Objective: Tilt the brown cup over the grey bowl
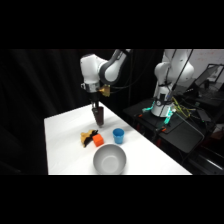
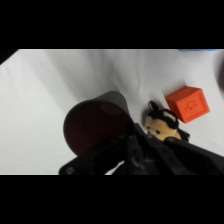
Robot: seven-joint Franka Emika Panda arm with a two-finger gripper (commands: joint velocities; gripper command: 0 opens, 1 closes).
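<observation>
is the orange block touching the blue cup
Apart. The side view shows bare white table between the orange block and the blue cup.

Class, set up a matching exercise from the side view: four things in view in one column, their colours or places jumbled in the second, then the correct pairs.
Things:
1. brown cup
2. grey bowl
3. small cup
4. cube

Descriptions:
A. orange, beside the toy figure
B. held in the gripper, above the table
C. blue, right of the cube
D. widest vessel, nearest the table's front edge

Pairs: 1-B, 2-D, 3-C, 4-A
</observation>
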